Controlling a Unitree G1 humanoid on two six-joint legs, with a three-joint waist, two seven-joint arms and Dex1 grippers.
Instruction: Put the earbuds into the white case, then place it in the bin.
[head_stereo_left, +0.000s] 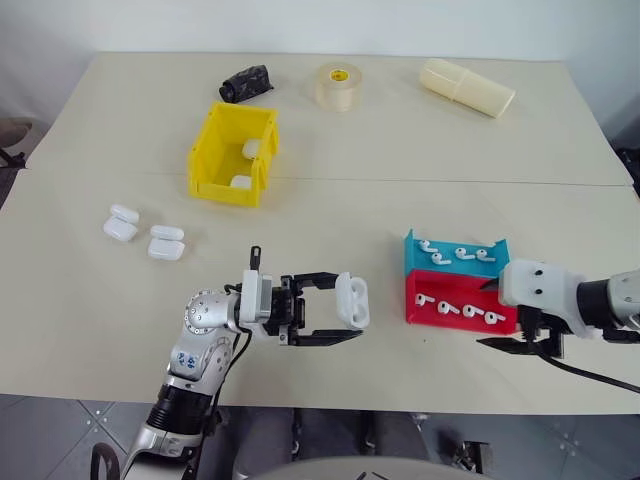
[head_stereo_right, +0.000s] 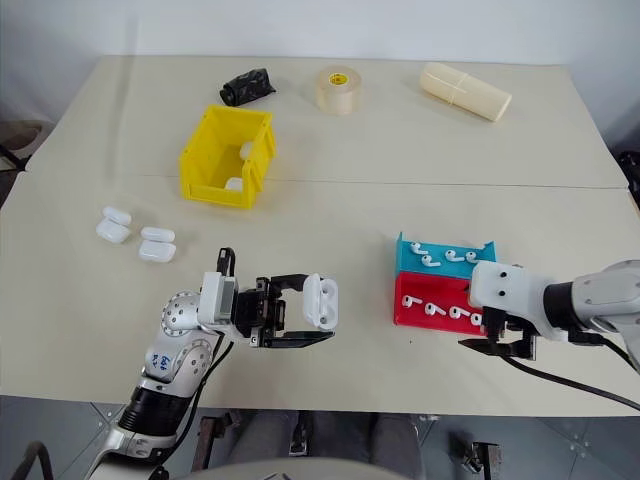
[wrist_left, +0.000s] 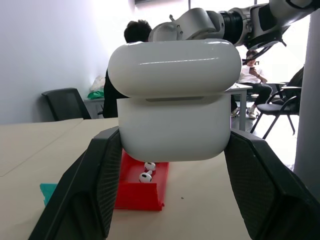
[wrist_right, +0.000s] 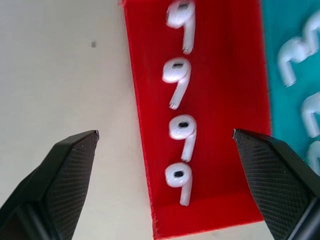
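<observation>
Glossy white case (head_stereo_left: 352, 301), lid wide open at its hinge, pinched between the two black fingers of the left gripper (head_stereo_left: 340, 305) and held above the near part of the cream table (head_stereo_left: 400, 150); no brand mark or lettering legible on the case shell in the left wrist view. Right gripper (wrist_right: 165, 137) spread wide, fingers apart and empty, hanging over the near end of the red tray (head_stereo_left: 455, 312). Four white stemmed earbuds (wrist_right: 181, 132) in a row inside the red tray, none touched by either finger. Teal tray (head_stereo_left: 455, 255) directly behind the red one and touching it, also carrying several earbuds. Yellow bin (head_stereo_left: 233, 153) well apart on the far left of the table, with two white cases inside (head_stereo_left: 250, 148). Two further open white cases (head_stereo_left: 165, 242) side by side on the table between the bin and the left arm. Along the far edge, from left to right: dark crumpled object (head_stereo_left: 246, 83), roll of tan tape (head_stereo_left: 339, 86) with a small yellow label on its core, writing too small to read, and pale cream cylinder (head_stereo_left: 466, 87) lying on its side. Seated persons and black chairs (wrist_left: 62, 102) in the room beyond, seen in the left wrist view.
</observation>
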